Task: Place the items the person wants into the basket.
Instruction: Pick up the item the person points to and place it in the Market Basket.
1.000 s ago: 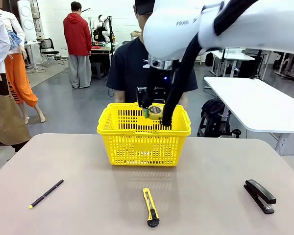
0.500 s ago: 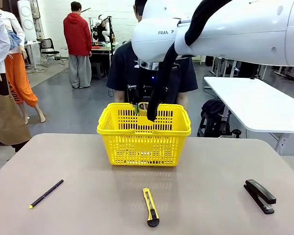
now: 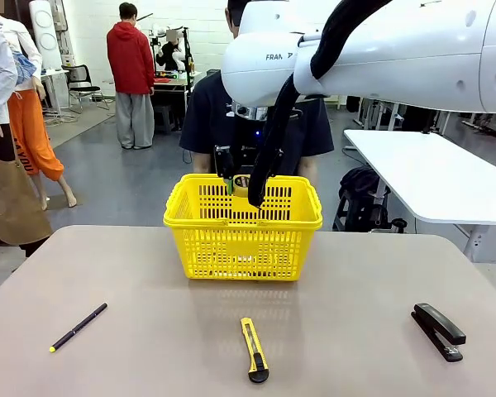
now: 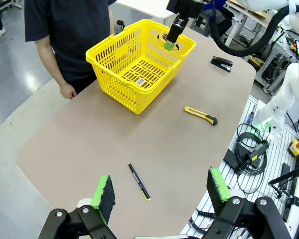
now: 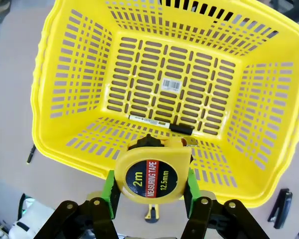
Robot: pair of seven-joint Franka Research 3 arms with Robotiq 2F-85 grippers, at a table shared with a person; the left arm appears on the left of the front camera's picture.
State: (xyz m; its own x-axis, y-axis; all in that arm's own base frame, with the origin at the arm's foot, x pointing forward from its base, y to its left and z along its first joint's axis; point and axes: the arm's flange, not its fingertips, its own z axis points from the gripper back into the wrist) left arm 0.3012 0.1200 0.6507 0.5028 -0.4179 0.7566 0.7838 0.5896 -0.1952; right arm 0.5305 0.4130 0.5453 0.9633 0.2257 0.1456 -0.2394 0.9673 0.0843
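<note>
Above basket (image 3: 241,248), R pincer (image 5: 150,187) points down, gripping tape measure (image 5: 150,175).

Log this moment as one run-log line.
right claw: shut on tape measure, over basket | marker: in basket | utility knife: on table | left claw: open, empty

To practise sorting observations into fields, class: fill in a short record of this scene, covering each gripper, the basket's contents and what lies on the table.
Right gripper: shut on the tape measure, holding it above the basket
Left gripper: open, holding nothing, high over the table
In basket: white marker lying on the floor
On table, outside basket: utility knife, pen, stapler
Person: standing at the basket's far side
</note>
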